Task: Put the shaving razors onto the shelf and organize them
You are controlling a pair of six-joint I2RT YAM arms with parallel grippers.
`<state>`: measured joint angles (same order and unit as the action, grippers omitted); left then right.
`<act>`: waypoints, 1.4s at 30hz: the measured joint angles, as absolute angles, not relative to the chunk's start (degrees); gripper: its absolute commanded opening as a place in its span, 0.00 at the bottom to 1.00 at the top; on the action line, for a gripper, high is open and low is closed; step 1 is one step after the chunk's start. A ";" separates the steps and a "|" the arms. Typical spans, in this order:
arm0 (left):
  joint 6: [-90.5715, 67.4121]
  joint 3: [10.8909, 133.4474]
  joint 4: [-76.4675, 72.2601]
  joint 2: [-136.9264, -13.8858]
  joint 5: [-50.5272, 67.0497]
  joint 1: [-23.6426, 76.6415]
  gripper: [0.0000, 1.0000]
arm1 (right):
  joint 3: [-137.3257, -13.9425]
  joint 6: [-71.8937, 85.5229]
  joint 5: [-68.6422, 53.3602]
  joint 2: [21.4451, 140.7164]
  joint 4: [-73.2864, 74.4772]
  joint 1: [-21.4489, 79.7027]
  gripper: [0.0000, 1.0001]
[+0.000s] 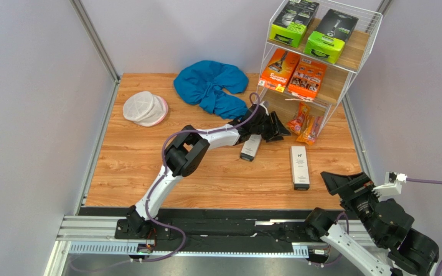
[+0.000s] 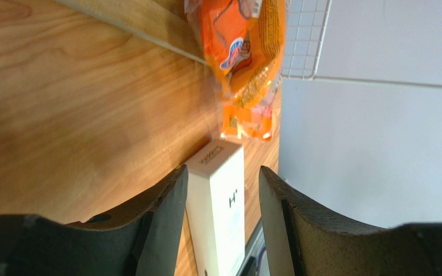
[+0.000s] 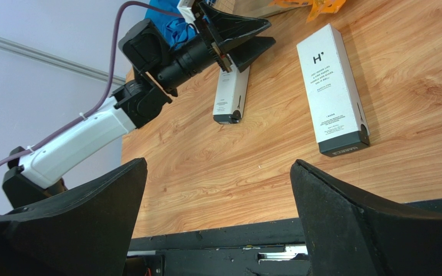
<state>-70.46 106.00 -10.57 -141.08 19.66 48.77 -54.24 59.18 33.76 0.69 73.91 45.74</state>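
The shelf point(image 1: 353, 54) stands at the back right. Two lime-green boxes point(image 1: 293, 22) sit on its top board and two orange cartons point(image 1: 279, 69) on the middle board. Orange-trimmed bags point(image 1: 299, 119) lie at its foot and show in the left wrist view point(image 2: 243, 57). One slim white box point(image 1: 251, 147) lies under the left wrist. Another slim white box point(image 1: 300, 167) lies to its right, seen beyond the left fingers point(image 2: 220, 207) and in the right wrist view point(image 3: 333, 86). My left gripper point(image 1: 282, 129) is open and empty next to the bags point(image 2: 222, 169). My right gripper point(image 1: 335, 187) is open and empty at the near right edge point(image 3: 218, 164).
A blue cloth point(image 1: 212, 86) lies at the back middle and a round white mesh pouch point(image 1: 144, 108) at the back left. Grey walls close in both sides. A black rail point(image 1: 235, 227) runs along the near edge.
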 measured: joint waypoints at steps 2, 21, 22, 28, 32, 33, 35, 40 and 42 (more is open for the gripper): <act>-69.28 102.56 -11.31 -138.32 19.62 48.73 0.58 | -54.00 59.20 33.56 0.69 73.89 45.74 1.00; -39.46 97.89 25.65 -113.65 -2.79 53.71 0.95 | -44.66 58.67 24.45 4.38 67.00 45.95 1.00; -38.24 98.52 27.59 -114.19 -4.47 53.76 0.96 | -44.51 58.67 24.23 4.47 66.59 45.95 1.00; -34.46 100.05 37.04 -122.41 -11.86 53.80 0.99 | -44.23 58.65 23.20 4.49 65.14 45.95 1.00; -32.88 103.77 40.97 -129.10 -13.98 53.60 0.99 | -44.23 58.63 22.85 4.49 64.66 45.95 1.00; -32.49 104.84 41.41 -129.69 -14.17 53.56 0.99 | -44.23 58.63 22.83 4.49 64.58 45.95 1.00; -32.08 106.24 41.39 -129.78 -14.46 53.45 0.97 | -44.23 58.61 22.81 4.49 64.40 45.95 1.00; -31.51 107.31 41.15 -129.99 -13.80 52.66 0.85 | -44.05 58.52 22.83 4.49 64.34 45.95 1.00; -31.33 106.85 40.66 -130.23 -13.30 52.38 0.77 | -43.48 58.48 22.81 4.49 64.03 45.95 1.00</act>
<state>-31.33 106.85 40.66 -130.23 -13.30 52.38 -43.48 58.48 22.81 4.49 64.03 45.95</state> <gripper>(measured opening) 0.867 0.998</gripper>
